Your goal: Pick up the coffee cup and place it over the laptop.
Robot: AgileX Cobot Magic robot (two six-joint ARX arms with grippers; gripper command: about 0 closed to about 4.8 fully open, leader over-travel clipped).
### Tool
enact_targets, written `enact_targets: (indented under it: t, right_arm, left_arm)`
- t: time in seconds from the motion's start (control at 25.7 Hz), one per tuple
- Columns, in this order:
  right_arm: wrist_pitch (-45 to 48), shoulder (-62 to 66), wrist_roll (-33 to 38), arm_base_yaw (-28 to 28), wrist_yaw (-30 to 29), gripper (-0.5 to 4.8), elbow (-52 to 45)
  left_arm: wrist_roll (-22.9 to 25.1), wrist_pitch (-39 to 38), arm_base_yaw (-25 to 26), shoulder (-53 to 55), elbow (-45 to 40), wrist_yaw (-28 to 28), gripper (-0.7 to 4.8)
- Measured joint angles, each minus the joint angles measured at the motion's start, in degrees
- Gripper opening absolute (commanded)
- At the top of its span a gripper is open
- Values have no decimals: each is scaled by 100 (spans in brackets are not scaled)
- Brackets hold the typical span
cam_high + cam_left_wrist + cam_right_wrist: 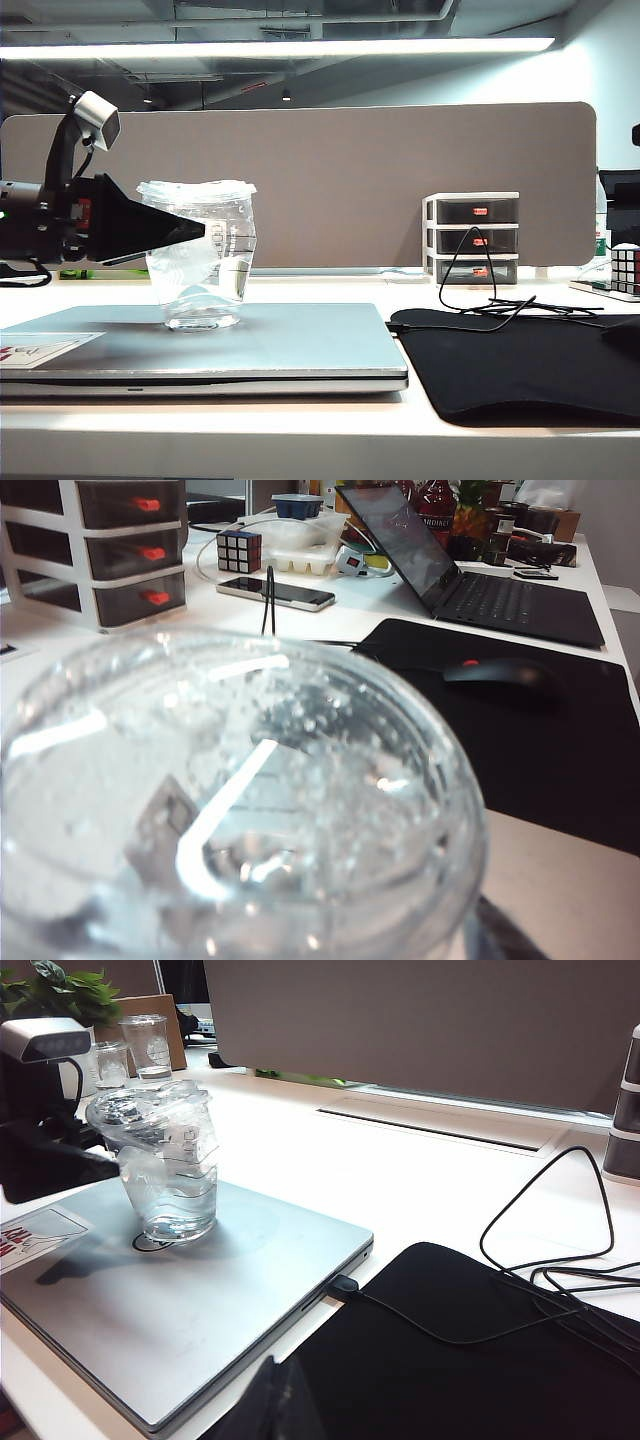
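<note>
The clear coffee cup stands upright on the closed silver laptop, over its round dark logo. My left gripper comes in from the left at mid-height of the cup, open, with a black finger on either side. In the left wrist view the cup's lid fills most of the picture, and one dark finger shows just beside its wall. The right wrist view shows the cup on the laptop from a distance. My right gripper hangs shut above the edge of the mouse mat, far from the cup.
A black mouse mat lies right of the laptop with a mouse on it, and a black cable loops across it. A small drawer unit and a Rubik's cube stand at the back right. Two other clear cups stand beyond the laptop.
</note>
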Motion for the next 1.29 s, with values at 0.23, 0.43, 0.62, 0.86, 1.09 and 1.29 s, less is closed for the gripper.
enact_targets:
  t: [0.23, 0.43, 0.62, 0.86, 1.09, 1.29]
  right_arm:
    - [0, -2, 0, 0, -2, -6, 0]
    - [0, -2, 0, 0, 0, -6, 0]
    - [4, -2, 0, 0, 0, -6, 0]
    - [9, -2, 0, 0, 0, -6, 0]
    - [22, -2, 0, 0, 2, -6, 0]
    - [24, -2, 0, 0, 2, -6, 0]
  left_arm:
    - [-22, 140, 361, 2, -221, -44, 436]
    - [-284, 400, 874, -28, -225, 50, 436]
    - [-579, 1134, 1333, -439, -581, 264, 433]
    - [-1329, 1604, 1582, -1434, -1263, -424, 270]
    - [-1714, 1611, 1410, -2997, -2288, -1810, 108]
    - [-1694, 1611, 1419, -3709, -2745, -2081, -5]
